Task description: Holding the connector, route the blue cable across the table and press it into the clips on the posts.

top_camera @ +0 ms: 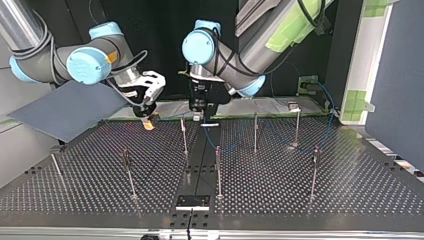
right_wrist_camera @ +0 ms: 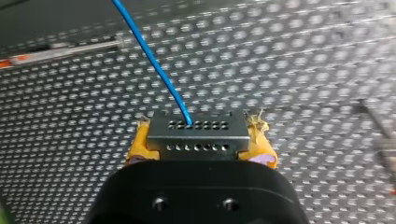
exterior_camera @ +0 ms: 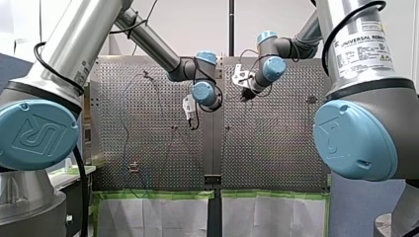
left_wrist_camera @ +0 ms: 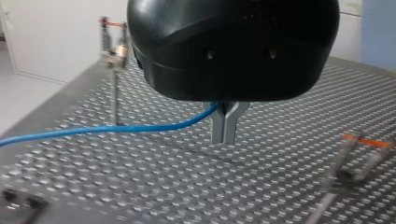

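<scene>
My right gripper [right_wrist_camera: 200,145] is shut on the metal connector [right_wrist_camera: 205,134], held between its yellow pads [right_wrist_camera: 140,147]. The blue cable [right_wrist_camera: 154,60] runs out of the connector and away over the perforated table. My left gripper [left_wrist_camera: 225,135] has its metal fingers shut, and the blue cable [left_wrist_camera: 116,129] comes out at their root and trails off to the side above the table. In the top view my right gripper [top_camera: 148,122] hangs at the left of my left gripper [top_camera: 199,116], both near the far edge. A clip post [left_wrist_camera: 114,51] stands beyond the cable.
Several thin posts stand on the table, among them one [top_camera: 184,134] just in front of the two grippers and another [top_camera: 255,131] further right. A grey sheet [top_camera: 65,110] leans at the top view's left. A black plate [top_camera: 192,201] sits at the near edge.
</scene>
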### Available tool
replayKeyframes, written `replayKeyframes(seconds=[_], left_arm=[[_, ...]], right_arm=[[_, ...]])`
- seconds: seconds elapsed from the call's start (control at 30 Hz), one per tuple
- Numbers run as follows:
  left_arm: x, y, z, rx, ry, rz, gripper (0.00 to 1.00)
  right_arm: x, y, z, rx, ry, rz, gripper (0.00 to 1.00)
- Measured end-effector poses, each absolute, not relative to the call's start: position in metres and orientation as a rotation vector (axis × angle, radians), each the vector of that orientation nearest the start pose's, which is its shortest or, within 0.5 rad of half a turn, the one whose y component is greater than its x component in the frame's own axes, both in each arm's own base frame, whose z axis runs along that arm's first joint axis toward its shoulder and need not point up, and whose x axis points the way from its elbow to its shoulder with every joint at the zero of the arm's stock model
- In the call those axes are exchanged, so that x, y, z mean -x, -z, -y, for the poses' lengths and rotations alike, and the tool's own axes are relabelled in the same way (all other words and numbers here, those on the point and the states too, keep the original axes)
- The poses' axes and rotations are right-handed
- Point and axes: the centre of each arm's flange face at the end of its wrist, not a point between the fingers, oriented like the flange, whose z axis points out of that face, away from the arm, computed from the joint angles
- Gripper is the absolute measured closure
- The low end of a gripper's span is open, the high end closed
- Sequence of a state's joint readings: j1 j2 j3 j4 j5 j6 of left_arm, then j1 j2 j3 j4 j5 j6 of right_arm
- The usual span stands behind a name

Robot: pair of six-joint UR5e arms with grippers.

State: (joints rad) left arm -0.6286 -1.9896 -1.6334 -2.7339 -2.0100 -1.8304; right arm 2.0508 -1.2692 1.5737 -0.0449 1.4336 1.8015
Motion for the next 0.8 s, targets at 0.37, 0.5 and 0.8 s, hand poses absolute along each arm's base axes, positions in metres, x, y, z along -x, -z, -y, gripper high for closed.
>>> replayKeyframes(seconds=[0.37, 0.5, 0.8], left_arm=[[-0.426, -0.203, 0.413, -0.01, 0.314, -1.72, 1.0], [-0.415, -0.17, 0.41, -0.049, 0.31, -1.779, 1.0], [-0.422, -0.132, 0.417, -0.061, 0.346, -1.825, 1.0]], right_arm=[[-0.396, -0.277, 0.443, 2.395, 1.969, -1.693, 1.0], [-0.395, -0.256, 0.446, 2.409, 1.911, -1.717, 1.0], [-0.388, -0.218, 0.456, 2.427, 1.824, -1.78, 1.0]])
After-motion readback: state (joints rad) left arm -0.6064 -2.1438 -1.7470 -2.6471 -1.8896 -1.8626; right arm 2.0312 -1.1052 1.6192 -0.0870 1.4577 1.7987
